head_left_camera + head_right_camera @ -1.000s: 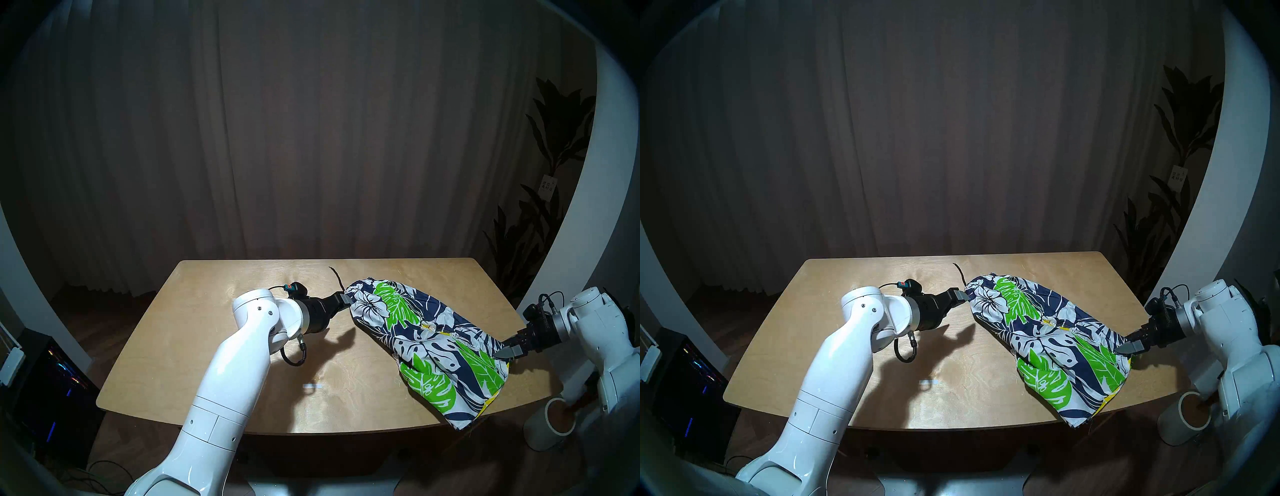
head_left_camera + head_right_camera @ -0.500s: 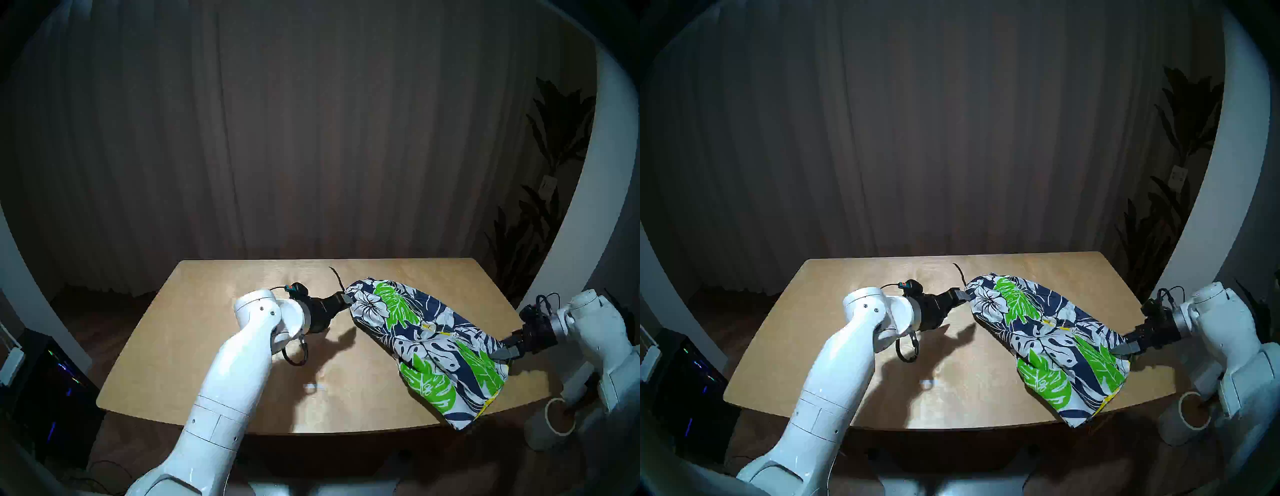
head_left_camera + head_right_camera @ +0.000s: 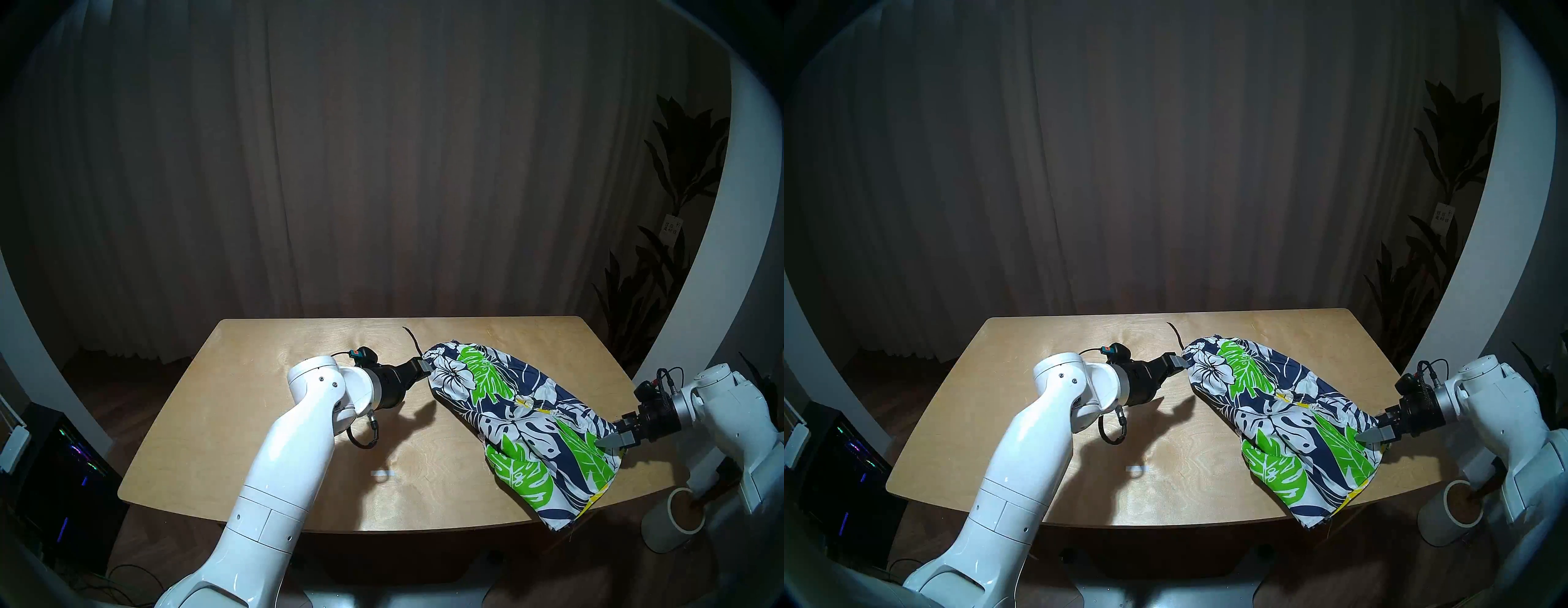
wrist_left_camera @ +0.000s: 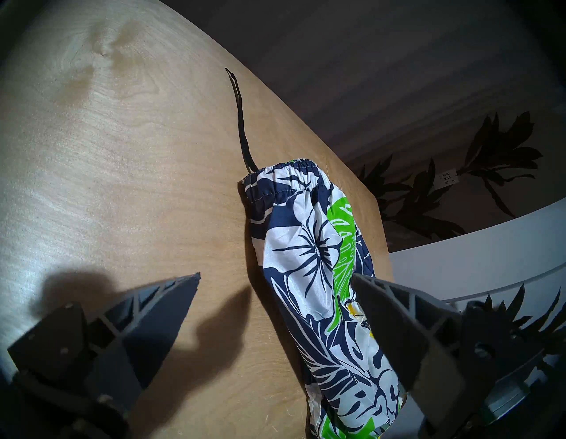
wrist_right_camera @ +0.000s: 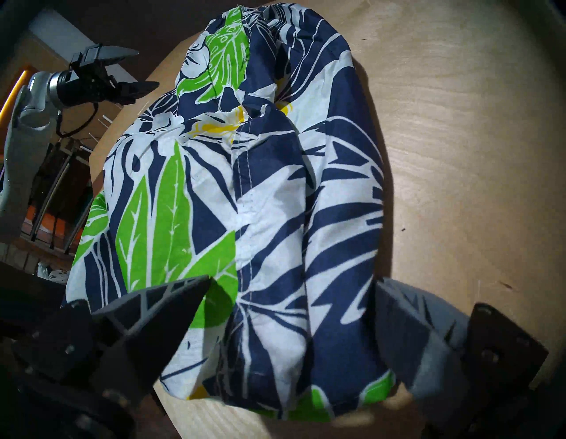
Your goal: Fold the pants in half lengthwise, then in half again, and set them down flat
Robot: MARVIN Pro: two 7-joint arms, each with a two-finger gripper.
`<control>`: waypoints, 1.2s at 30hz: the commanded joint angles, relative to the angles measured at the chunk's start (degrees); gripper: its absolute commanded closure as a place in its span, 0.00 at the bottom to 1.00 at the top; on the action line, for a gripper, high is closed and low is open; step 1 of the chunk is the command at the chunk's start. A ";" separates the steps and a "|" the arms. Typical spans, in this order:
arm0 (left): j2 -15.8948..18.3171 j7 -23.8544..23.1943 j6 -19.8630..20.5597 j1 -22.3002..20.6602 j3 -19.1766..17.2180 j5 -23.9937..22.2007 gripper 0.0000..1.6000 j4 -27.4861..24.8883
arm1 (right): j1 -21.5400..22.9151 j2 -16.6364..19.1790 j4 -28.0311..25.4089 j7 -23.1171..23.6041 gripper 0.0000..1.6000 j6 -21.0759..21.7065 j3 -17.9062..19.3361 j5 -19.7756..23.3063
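Wooden table [image 3: 263, 424] mostly bare from 7 to 11 o'clock. Pants [image 3: 522, 424] folded lengthwise at 3 o'clock, hem overhanging near edge. Left gripper [image 3: 425, 368] spread wide beside waistband. Right gripper [image 3: 611, 441] spread wide astride hem end, cloth between fingers, not pinched.

Counted on and around the table

One wooden table [image 3: 263, 407], one navy leaf-print pair of shorts [image 3: 522, 420], two grey-fingered grippers [image 3: 424, 367] [image 3: 611, 441], one white plant pot [image 3: 670, 524].
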 commanded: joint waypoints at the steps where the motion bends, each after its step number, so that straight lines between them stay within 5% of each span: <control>1: -0.34 -0.16 -0.41 -0.38 -0.29 -0.19 0.00 -0.97 | -4.56 -0.04 -0.50 -0.03 0.37 0.73 -2.63 1.96; 2: -0.34 -0.16 -0.41 -0.38 -0.29 -0.19 0.00 -0.97 | -4.56 -0.04 -0.50 -0.03 0.37 0.73 -2.63 1.96; 3: -0.31 -0.16 -0.45 -0.35 -0.32 -0.19 0.00 -0.99 | -4.69 0.07 -0.56 -0.03 0.53 0.78 -2.74 2.37; 6: -0.23 -0.11 -0.58 -0.20 -0.56 -0.26 0.00 -1.09 | -4.95 0.40 -1.12 -0.03 0.71 0.78 -3.35 3.76; 7: -0.20 -0.09 -0.59 -0.17 -0.64 -0.29 0.00 -1.10 | -4.99 0.55 -1.32 -0.03 0.90 0.77 -3.64 4.17; 9: -0.13 -0.11 -0.62 -0.12 -0.74 -0.28 0.00 -1.11 | -5.02 0.67 -1.41 -0.03 1.00 0.66 -3.70 4.83; 17: -0.12 0.09 -0.71 -0.11 -1.69 -0.40 0.00 -1.12 | -3.95 0.94 -1.13 -0.03 1.00 4.05 -3.99 12.15; 25: 0.19 0.30 -0.83 0.41 -2.72 -0.41 0.00 -1.44 | -4.73 -0.60 -3.51 -0.40 1.00 12.29 -2.01 21.83; 36: 0.49 0.21 -0.98 1.23 -4.10 -0.53 0.00 -1.84 | -8.53 0.19 -13.52 -10.15 1.00 21.08 -1.20 34.07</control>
